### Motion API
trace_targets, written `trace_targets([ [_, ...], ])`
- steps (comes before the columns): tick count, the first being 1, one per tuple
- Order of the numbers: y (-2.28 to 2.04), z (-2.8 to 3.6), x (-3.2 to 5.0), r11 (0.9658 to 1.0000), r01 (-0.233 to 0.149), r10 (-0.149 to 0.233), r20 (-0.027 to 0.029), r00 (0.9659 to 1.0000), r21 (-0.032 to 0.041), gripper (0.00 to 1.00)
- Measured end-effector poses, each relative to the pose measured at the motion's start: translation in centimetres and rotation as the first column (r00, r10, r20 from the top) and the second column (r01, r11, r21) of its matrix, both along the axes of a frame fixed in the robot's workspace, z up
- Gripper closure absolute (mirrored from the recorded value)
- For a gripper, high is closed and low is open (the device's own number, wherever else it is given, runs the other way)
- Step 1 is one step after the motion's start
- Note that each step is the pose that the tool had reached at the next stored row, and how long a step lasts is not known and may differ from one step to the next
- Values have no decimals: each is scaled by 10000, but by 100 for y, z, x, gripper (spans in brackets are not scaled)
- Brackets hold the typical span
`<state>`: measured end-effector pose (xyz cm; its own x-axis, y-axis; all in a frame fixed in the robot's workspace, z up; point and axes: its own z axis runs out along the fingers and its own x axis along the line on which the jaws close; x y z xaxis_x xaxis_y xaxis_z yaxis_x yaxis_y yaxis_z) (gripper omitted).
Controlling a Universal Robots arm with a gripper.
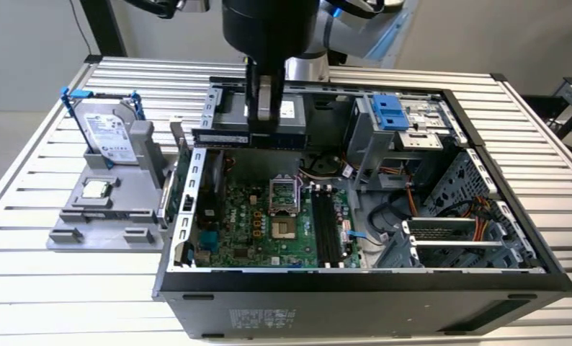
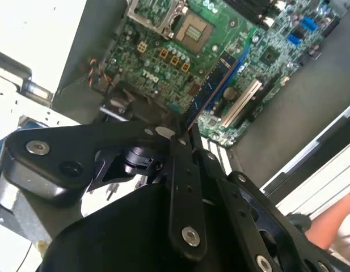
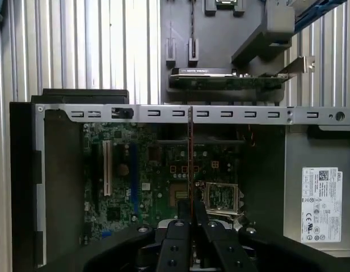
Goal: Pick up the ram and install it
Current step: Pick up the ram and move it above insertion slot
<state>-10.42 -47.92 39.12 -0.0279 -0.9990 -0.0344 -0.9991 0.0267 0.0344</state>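
My gripper (image 1: 262, 128) is shut on the ram (image 1: 230, 137), a thin dark-green stick held level above the back of the open computer case (image 1: 363, 285). In the first wrist view the ram (image 3: 190, 158) is seen edge-on as a thin line rising from the fingertips, with my gripper (image 3: 190, 220) closed around its middle. In the second wrist view the ram (image 2: 215, 79) juts out from my gripper (image 2: 186, 135) over the green motherboard (image 2: 163, 34). The black memory slots (image 1: 326, 227) lie on the motherboard (image 1: 252, 231), lower than the ram and toward the exterior view's right.
A silver hard drive with blue rails (image 1: 108, 133) and a small square processor chip (image 1: 96, 189) sit on a grey fixture (image 1: 104, 216) at the exterior view's left. Drive cages and cables (image 1: 440, 216) crowd the case's right side. A person's hand (image 2: 333, 224) is near the case.
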Motion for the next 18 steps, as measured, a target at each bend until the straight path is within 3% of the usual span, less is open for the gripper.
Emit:
trace_targets([
  [6,0,-1,253,10000,0,0,0,10000,-1,100],
  [18,0,-8,657,10000,0,0,0,10000,-1,100],
])
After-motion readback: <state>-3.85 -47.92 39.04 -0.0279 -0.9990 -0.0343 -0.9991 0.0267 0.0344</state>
